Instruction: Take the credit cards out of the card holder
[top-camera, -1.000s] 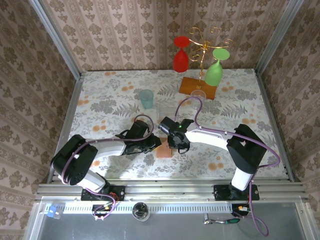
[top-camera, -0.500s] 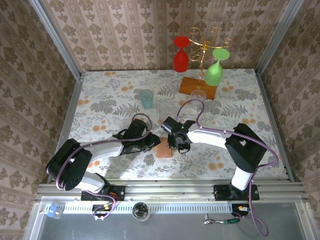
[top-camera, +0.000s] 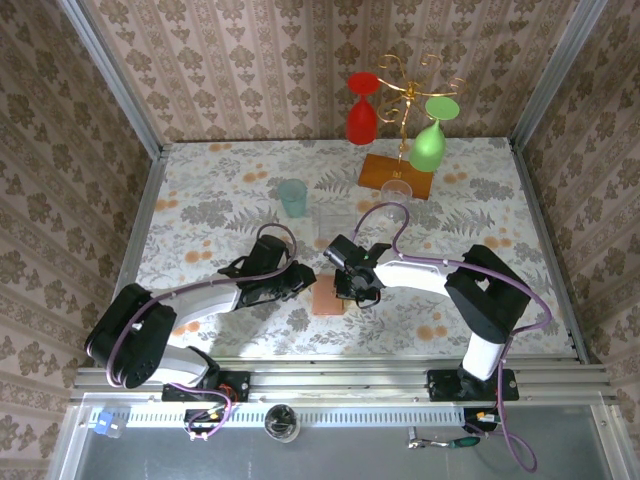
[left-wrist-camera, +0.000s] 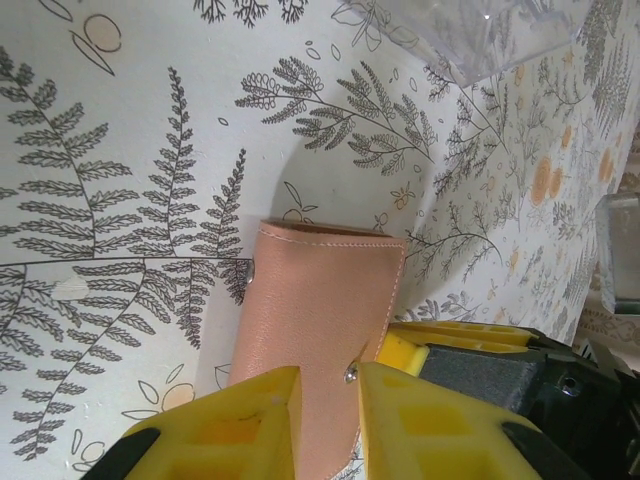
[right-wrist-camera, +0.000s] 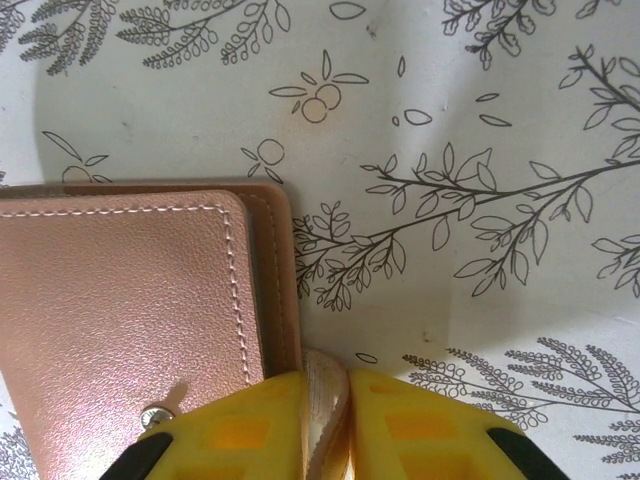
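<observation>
**Holder not yet opened, no cards out**

The card holder lies on the bench between my two arms, folded, its tan outside up and the snap showing. My right pincer is clenched on a thin flap at the holder's edge. My left pincer sits with its jaws narrow over the opposite edge, but I cannot tell whether it pinches the leather or only presses on it. I see no credit cards. I judge the job barely begun: opening the holder and drawing out every card remain.
</observation>
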